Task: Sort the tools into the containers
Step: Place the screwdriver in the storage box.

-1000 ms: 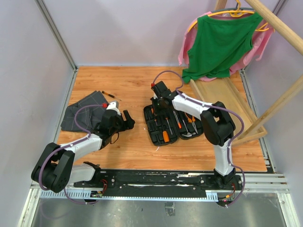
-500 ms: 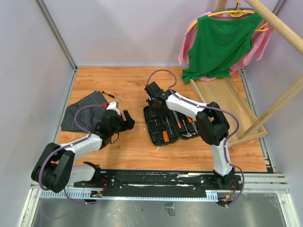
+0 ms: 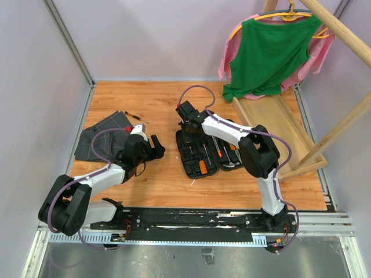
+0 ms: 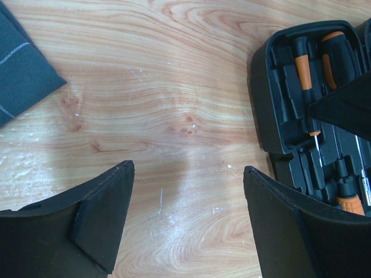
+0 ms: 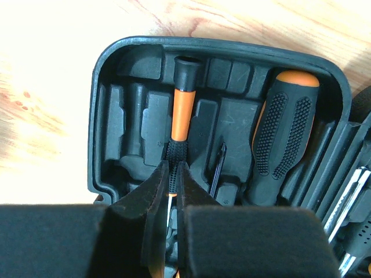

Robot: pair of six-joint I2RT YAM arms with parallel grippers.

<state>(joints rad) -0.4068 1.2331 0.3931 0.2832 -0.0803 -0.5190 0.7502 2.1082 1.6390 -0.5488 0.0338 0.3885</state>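
Observation:
The black tool case (image 3: 200, 165) lies open mid-table with several orange-and-black tools in its slots. My right gripper (image 3: 186, 112) is over its far left end. In the right wrist view it (image 5: 173, 171) is shut on the black grip of a thin orange-handled screwdriver (image 5: 183, 107) that lies in a slot of the case (image 5: 105, 75), beside a thick orange-black handle (image 5: 284, 127). My left gripper (image 3: 155, 146) is open and empty left of the case; it (image 4: 188, 174) hangs over bare wood. Another thin screwdriver (image 3: 134, 116) lies loose by the cloth.
A dark grey folded cloth (image 3: 101, 139) lies at the left, its corner showing in the left wrist view (image 4: 23, 75). A long wooden tray (image 3: 278, 124) leans at the right under a green shirt (image 3: 269, 49) on a hanger. Walls enclose the table.
My right gripper has turned slightly but stayed at about the same place over the case, with its jaws on the thin screwdriver. The left arm has not moved.

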